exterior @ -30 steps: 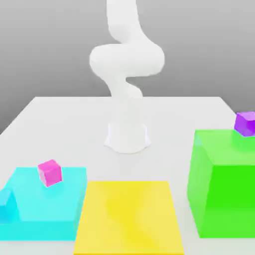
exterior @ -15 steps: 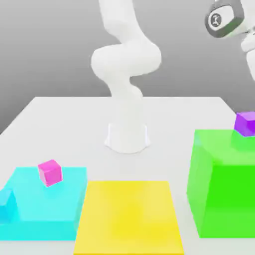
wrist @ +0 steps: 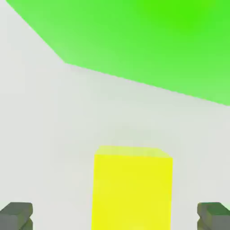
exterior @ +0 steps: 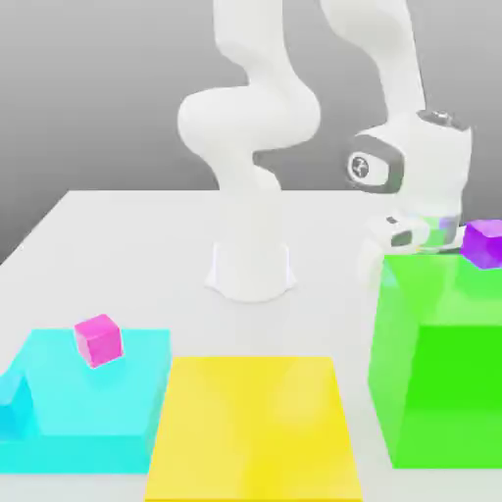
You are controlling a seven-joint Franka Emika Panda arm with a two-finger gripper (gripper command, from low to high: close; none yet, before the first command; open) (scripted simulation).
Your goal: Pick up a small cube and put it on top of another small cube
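Observation:
In the hand view the small yellow cube [wrist: 132,188] rests on the white table beside the big green block [wrist: 148,40]. My gripper [wrist: 115,215] is open, with one dark fingertip [wrist: 17,214] on each side of the cube and well apart from it. In the exterior view my gripper [exterior: 397,245] hangs low just behind the green block's [exterior: 441,363] far left corner. The small magenta-pink cube [exterior: 98,340] sits on top of a cyan block [exterior: 88,407] at the exterior view's left.
A small purple cube [exterior: 483,242] sits on the green block's top, close to my hand. A large flat yellow slab [exterior: 255,426] lies at the front middle. The arm's white base [exterior: 251,270] stands at the table's centre.
The hand has come down from high at the exterior view's upper right to just behind the green block. The cubes have not moved.

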